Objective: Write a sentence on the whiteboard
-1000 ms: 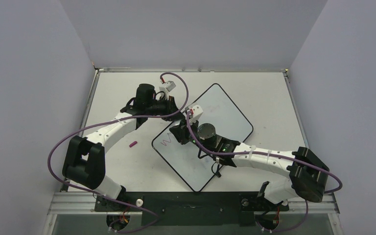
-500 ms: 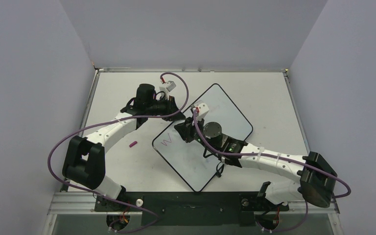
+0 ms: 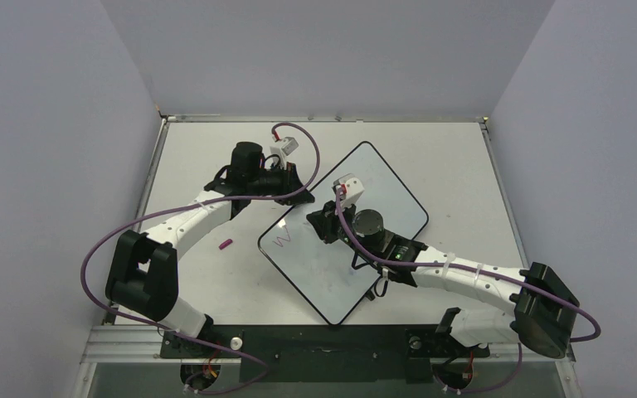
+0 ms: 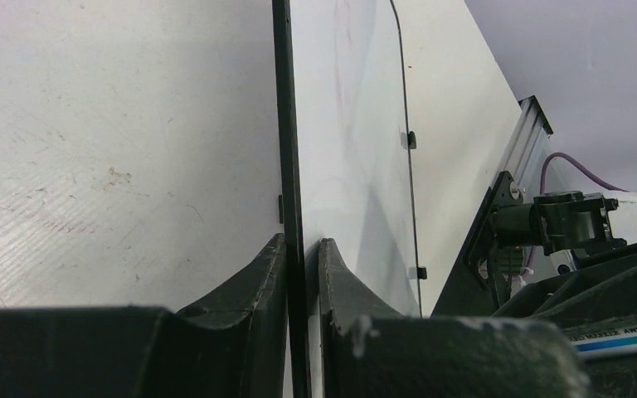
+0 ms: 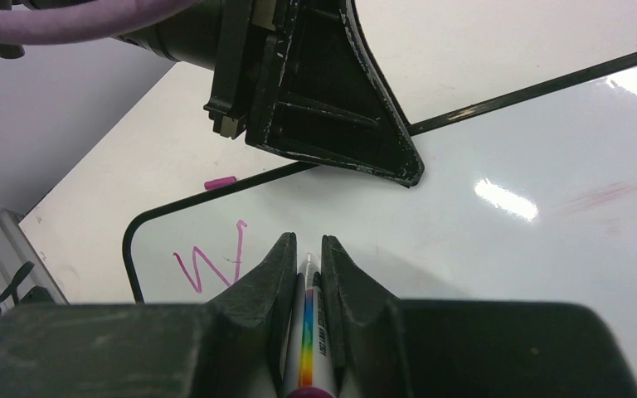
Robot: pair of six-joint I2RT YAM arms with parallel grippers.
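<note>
One table [image 3: 216,149], off-white and scuffed, carries everything. The whiteboard [image 3: 398,207] is held up at a tilt near its middle, turned so that its corners point toward the sides of the table; its black rim runs all round, and its glossy face throws back the lights.

The left arm [image 3: 191,220] curves in from the near left to the board's far-left edge. The right arm [image 3: 464,278] reaches from the near right over the board's middle.

The left gripper [image 4: 303,245] is clamped on the whiteboard. In the left wrist view the thin rim stands between its two fingers, one finger on the table side and one on the white face. The right gripper [image 5: 308,245] is closed tight on a marker [image 5: 308,348], whose barrel runs up between the fingers with its tip just past them, pointing down at the board. Whether the tip touches the surface cannot be told.

Of the sentence [image 3: 282,240] only one pink W shows, close to the board's left corner and just left of the marker's tip in the right wrist view. A faint reddish smudge [image 5: 605,195] marks the board farther right.

A small pink cap [image 3: 226,245] lies on the table, left of the board and apart from it.
</note>
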